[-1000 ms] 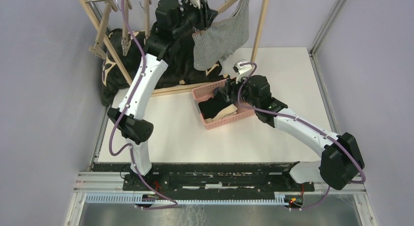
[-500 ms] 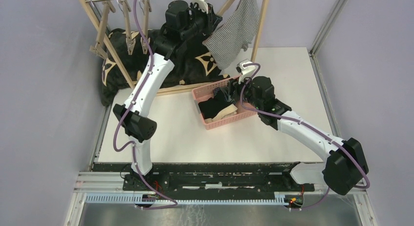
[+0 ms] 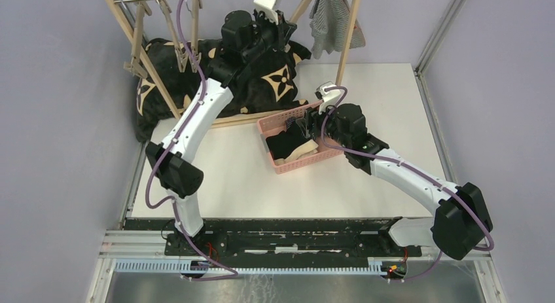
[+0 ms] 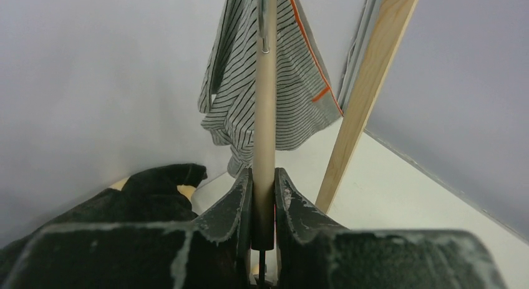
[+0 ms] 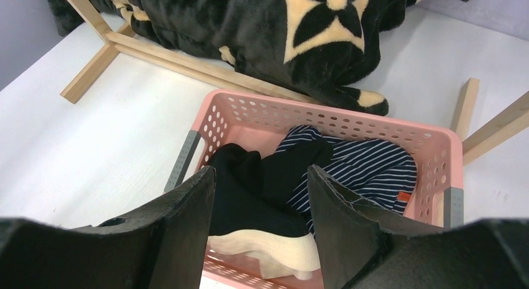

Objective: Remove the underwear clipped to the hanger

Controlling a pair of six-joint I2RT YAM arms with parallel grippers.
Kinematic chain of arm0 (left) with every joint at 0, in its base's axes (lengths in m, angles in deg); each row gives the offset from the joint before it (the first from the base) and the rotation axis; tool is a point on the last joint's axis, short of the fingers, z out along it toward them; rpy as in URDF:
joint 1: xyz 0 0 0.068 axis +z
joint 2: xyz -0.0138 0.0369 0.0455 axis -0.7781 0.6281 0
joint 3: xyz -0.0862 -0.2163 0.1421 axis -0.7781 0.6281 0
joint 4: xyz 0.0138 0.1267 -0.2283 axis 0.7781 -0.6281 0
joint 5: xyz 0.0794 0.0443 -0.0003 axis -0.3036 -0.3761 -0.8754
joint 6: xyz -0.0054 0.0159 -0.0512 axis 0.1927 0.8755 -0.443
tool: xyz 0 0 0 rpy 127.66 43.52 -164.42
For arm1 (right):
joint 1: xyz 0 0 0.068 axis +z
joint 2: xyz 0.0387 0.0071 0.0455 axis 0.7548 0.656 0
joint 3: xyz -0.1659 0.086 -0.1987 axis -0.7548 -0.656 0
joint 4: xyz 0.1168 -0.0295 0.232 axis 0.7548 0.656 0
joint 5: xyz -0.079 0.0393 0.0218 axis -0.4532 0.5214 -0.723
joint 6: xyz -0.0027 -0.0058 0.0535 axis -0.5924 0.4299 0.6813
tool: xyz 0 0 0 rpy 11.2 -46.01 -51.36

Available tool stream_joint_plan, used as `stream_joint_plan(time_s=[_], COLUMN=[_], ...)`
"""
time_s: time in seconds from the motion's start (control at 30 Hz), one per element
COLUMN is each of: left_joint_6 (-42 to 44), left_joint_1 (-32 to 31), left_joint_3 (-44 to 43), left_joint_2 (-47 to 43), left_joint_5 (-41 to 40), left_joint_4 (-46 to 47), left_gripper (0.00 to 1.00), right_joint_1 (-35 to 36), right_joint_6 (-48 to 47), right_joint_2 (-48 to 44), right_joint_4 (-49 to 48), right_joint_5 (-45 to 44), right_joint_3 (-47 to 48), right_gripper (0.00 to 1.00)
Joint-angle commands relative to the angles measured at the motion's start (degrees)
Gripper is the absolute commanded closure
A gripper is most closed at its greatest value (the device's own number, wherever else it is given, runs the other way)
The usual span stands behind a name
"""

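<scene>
While grey-striped boxers [image 4: 299,89] hang beyond pink basket [image 5: 349,122] | left gripper [image 4: 263,183] clenching hanger bar [image 4: 265,127] | right gripper [image 5: 261,176] released above basket

A white table [image 3: 229,172] carries a pink perforated basket [image 3: 309,160] near its middle. At eleven o'clock of the basket, a black blanket [image 3: 278,87] with tan flower shapes lies heaped under a wooden rack [image 3: 349,35]. The rack's floor bar runs between blanket and basket.
</scene>
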Motion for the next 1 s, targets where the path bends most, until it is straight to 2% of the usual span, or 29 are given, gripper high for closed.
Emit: stream_joint_plan(time_s=[0.0,0.27,0.43,0.6,0.83,0.97], left_joint_6=[1.27,1.49,1.72,1.76,1.74,1.91], left_joint_1=[0.07,0.03,0.07,0.07,0.09,0.07], left_joint_3=[10.41,21.61,28.0,37.9,45.78,51.35], left_joint_2=[-9.77,-17.77,-22.83,-28.67,-35.68,-42.5], left_joint_5=[-3.25,-5.71,-5.72,-6.58,-6.44,-6.11], left_joint_4=[13.36,23.35,26.53,32.27,31.47,30.88], left_gripper=[0.97,0.97,0.97,0.97,0.97,0.97], right_joint_1=[0.01,-0.01,-0.06,-0.03,-0.05,-0.05], right_joint_6=[-1.11,-0.91,-0.45,-0.2,-0.99,-2.01], right_joint_2=[-1.51,-1.69,-1.35,-1.52,-1.83,-2.75], right_joint_4=[-2.63,-1.76,-1.87,-2.0,-1.61,0.16], right_joint_5=[-0.48,0.74,1.31,1.6,0.74,-0.28], right_joint_3=[-0.59,-0.81,-0.77,-0.78,-0.26,1.72], right_gripper=[0.36,0.36,0.36,0.37,0.37,0.36])
